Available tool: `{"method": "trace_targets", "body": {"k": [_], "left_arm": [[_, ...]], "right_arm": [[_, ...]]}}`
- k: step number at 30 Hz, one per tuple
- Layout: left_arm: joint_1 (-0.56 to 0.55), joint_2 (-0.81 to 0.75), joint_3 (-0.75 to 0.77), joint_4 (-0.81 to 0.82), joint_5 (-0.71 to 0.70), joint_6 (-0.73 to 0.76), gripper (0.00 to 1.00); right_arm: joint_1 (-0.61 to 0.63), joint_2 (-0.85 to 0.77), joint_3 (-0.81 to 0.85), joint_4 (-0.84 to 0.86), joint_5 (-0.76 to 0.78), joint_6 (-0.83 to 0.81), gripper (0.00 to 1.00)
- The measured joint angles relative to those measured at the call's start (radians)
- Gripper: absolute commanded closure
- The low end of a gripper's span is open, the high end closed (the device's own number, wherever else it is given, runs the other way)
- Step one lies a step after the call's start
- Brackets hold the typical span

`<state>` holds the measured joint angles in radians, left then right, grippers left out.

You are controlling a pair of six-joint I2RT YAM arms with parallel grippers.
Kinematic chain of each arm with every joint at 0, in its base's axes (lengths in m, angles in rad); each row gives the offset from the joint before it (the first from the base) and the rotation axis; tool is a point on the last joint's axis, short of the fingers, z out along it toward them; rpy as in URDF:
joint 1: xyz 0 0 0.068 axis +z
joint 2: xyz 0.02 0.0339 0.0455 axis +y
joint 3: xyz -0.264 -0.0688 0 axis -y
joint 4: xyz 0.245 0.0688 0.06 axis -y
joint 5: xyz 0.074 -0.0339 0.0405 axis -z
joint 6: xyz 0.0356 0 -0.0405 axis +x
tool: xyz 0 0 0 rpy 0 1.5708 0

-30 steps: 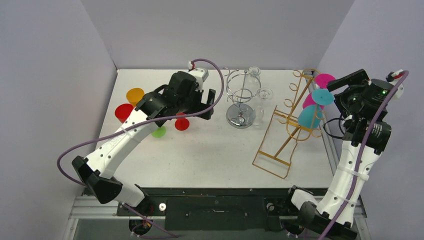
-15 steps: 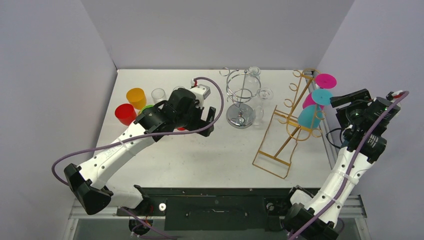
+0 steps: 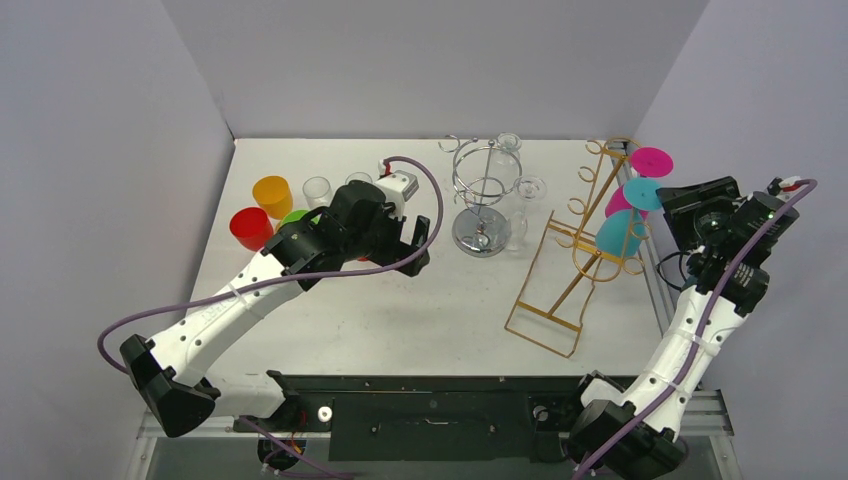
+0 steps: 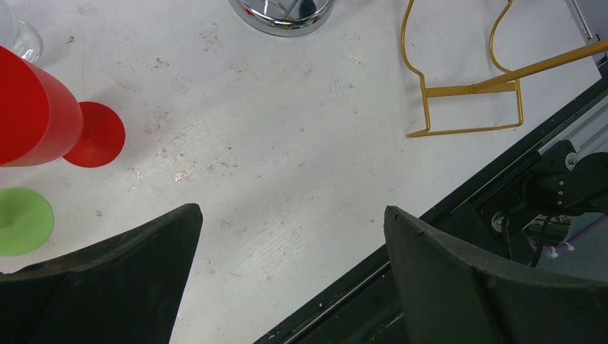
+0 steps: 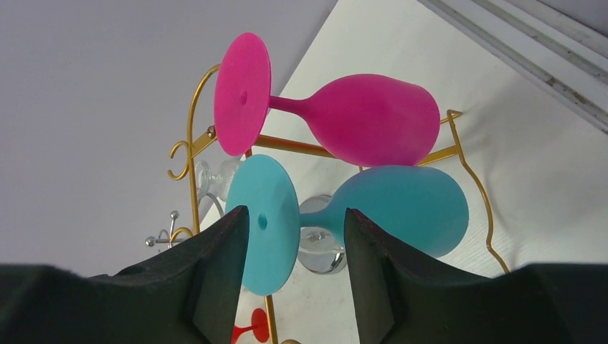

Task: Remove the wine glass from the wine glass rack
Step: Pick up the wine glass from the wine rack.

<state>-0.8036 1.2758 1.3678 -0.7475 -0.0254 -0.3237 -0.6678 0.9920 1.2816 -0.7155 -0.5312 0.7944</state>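
The gold wire rack point(image 3: 575, 262) leans at the right of the table. A teal wine glass point(image 3: 616, 232) and a pink wine glass point(image 3: 650, 161) hang on it, stems upright and feet up. In the right wrist view the teal glass point(image 5: 401, 208) sits below the pink glass point(image 5: 366, 118). My right gripper point(image 5: 295, 211) is half open and closing, and its fingers frame the teal foot and stem without visible contact. In the top view my right gripper point(image 3: 676, 205) is just right of the teal foot. My left gripper point(image 4: 292, 210) is open and empty above bare table.
A chrome ring stand point(image 3: 482, 195) with clear glasses stands mid-back. Yellow point(image 3: 271, 193), red point(image 3: 248, 226) and clear point(image 3: 317, 190) cups stand back left. A red wine glass point(image 4: 43, 115) and a green foot point(image 4: 21, 221) lie by my left gripper. The right wall is close.
My right gripper has dropped lower beside the rack, level with the teal glass foot. My left arm has drawn back toward the near side, uncovering the clear cup.
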Motion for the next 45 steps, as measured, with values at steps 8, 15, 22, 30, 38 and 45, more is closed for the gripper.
{"method": "trace_targets", "body": {"k": [8,15,22,30,38,45], "left_arm": [[0.0,0.0,-0.004,0.003,0.004,-0.005,0.04],[0.0,0.0,-0.005,0.004,0.004,-0.005,0.04],[0.0,0.0,-0.019,0.01,0.004,-0.005,0.04],[0.0,0.0,-0.037,0.017,0.004,-0.005,0.04],[0.0,0.0,-0.039,0.019,0.004,-0.005,0.04],[0.0,0.0,-0.046,0.022,0.004,-0.005,0.04]], "right_arm": [[0.0,0.021,-0.015,0.019,-0.026,0.003,0.67],[0.0,0.024,-0.015,0.022,-0.042,0.003,0.76],[0.0,0.04,-0.015,0.029,-0.064,0.004,0.84],[0.0,0.041,-0.014,0.046,-0.082,0.012,0.93],[0.0,0.047,0.011,0.045,-0.085,0.023,0.98],[0.0,0.047,0.033,0.02,-0.078,0.025,1.0]]}}
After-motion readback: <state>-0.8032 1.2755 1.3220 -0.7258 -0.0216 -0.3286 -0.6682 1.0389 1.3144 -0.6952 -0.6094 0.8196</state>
